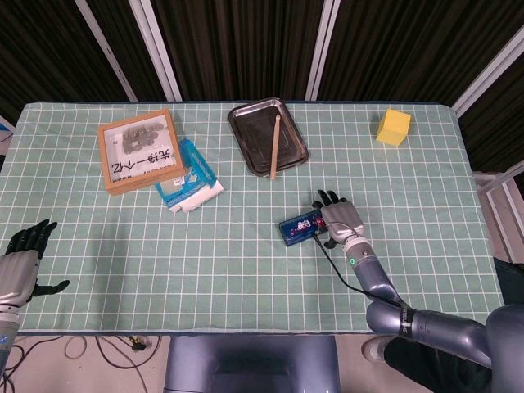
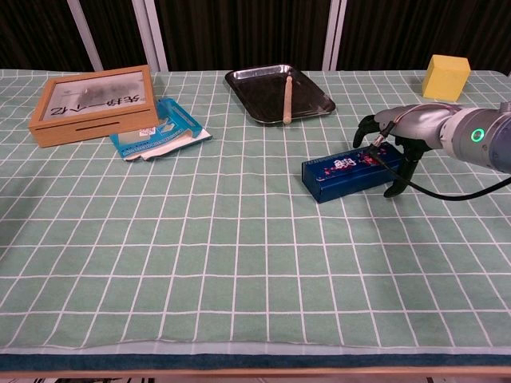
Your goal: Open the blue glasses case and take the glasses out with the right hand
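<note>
Right hand (image 1: 341, 223): draped over the right end of the blue glasses case (image 1: 304, 227), fingers curled down its far side, thumb on the near side; whether it truly grips is hard to tell from either view.
Blue glasses case: lid closed, lying flat on the table (image 1: 246, 270), stretching leftward from under the right hand.
Left hand (image 1: 23, 260): far to the left at the table's near edge, fingers spread, holding nothing.
Metal tray (image 1: 255, 123): beyond the right hand, to its left, with a wooden stick (image 1: 274, 146) lying in it.
Yellow block (image 1: 394, 127): beyond the right hand, to its right, well apart.
</note>
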Tool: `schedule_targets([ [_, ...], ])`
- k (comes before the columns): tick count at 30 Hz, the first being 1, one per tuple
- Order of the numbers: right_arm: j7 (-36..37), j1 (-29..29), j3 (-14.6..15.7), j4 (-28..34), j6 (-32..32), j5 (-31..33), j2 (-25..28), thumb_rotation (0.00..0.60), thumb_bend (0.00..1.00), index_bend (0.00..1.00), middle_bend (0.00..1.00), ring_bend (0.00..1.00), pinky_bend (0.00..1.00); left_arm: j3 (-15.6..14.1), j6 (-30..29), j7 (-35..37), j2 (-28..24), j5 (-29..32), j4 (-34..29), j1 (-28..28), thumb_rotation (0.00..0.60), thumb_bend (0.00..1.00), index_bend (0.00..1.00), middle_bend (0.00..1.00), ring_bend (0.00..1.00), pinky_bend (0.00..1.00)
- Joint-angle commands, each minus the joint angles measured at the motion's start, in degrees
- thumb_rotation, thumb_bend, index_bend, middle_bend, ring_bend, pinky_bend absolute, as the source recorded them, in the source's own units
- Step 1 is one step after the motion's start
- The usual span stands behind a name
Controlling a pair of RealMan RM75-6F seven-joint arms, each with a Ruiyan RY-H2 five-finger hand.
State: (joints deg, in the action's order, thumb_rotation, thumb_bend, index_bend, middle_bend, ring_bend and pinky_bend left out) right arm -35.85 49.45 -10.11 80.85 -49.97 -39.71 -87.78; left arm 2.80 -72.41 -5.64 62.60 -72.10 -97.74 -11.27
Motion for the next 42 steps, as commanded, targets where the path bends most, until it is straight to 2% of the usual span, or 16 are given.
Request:
schedule_targets([
  [1,-0.8,0.2,0.6,0.7,-0.6,0.7,0.2,0.6,0.15,0.26,0.0,0.0,0.23,0.0,0.0,0.0,0.0,0.0,-0.1,0.0,0.6,0.07,0.0,0.0,0.0,0.0],
  [13,-2.1,-0.6,2.2,6.7,-4.5,1.2,1.7,0.6,0.15,0.3,0.0,0.0,0.23,0.0,0.2,0.1,-0.2,-0.2,-0.4,0.1,0.6,0.07,0.0,0.0,0.0,0.0],
  [28,-3.0,-1.4,3.5,11.2,-7.4,1.7,3.3,0.6,0.15,0.34,0.0,0.0,0.24,-0.2,0.0,0.4,-0.4,-0.8,-0.7,0.3,0.6,0.07,0.0,0.0,0.0,0.0],
  [37,-2.2,-1.4,2.8,12.8,-8.1,2.3,3.8,0.6,0.15,0.15,0.0,0.0,0.24,0.0,0.0,0.7,-0.5,-0.8,-0.7,0.4,0.6,0.07,0.0,0.0,0.0,0.0],
  [42,-1.5,-1.0,1.9,15.3,-8.2,1.5,5.1,0.6,0.21,0.13,0.0,0.0,0.24,-0.1,0.2,0.7,-0.5,-0.7,-0.8,0.3,0.6,0.07,0.0,0.0,0.0,0.0],
])
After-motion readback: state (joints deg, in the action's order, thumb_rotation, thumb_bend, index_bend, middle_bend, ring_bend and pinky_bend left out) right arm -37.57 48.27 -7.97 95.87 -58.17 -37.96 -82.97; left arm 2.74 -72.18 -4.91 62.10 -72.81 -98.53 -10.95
